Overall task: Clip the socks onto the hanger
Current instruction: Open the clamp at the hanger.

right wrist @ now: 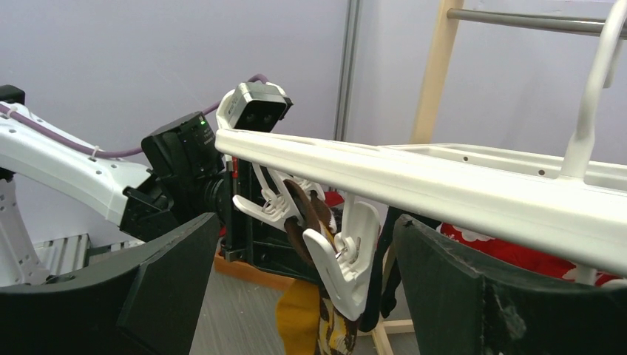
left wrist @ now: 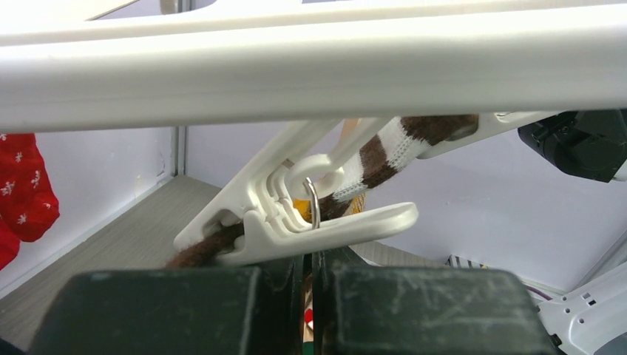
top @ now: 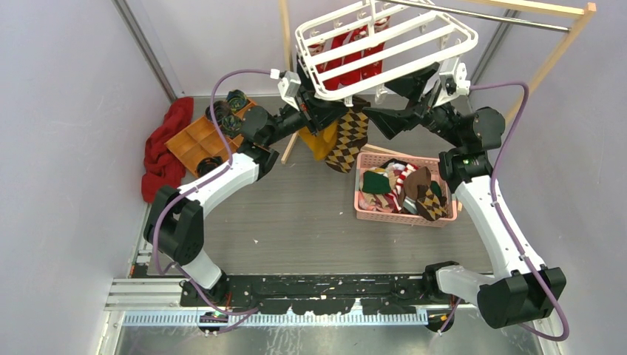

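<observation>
With the argyle sock (top: 347, 137) at twelve o'clock over the desk (top: 296, 214), under the hanger (right wrist: 444, 185), we should confirm the clip (left wrist: 355, 222) bites its cuff, our wide-open right hand (right wrist: 307, 222) flanking it, before our shut left hand (left wrist: 310, 268) moves.

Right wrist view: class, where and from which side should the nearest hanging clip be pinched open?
Probably best: on the clip, pinch the two splayed upper arms above the wire ring, coming straight in from the right gripper side; they spread left-right, matching its open fingers.
</observation>
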You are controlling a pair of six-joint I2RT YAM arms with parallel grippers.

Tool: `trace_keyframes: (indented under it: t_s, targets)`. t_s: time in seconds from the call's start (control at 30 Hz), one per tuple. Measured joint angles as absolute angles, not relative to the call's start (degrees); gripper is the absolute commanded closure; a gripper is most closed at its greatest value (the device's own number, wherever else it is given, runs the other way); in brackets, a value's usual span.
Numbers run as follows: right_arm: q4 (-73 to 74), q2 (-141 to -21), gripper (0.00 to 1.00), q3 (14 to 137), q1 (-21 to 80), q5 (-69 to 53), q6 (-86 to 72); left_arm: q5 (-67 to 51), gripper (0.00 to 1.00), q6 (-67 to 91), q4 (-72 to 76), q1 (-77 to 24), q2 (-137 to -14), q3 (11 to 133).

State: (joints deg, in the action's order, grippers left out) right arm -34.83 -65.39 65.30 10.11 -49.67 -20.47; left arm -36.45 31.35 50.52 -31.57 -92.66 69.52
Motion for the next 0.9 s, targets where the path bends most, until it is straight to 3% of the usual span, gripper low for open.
trace_keyframes:
  t_s: [0.9]
  targets:
    - [-37.1, -66.2, 0.19, 65.4, 11.5, -49.8, -23.1, -36.4, 1.0, 32.5, 50.5, -31.6, -92.7, 69.7]
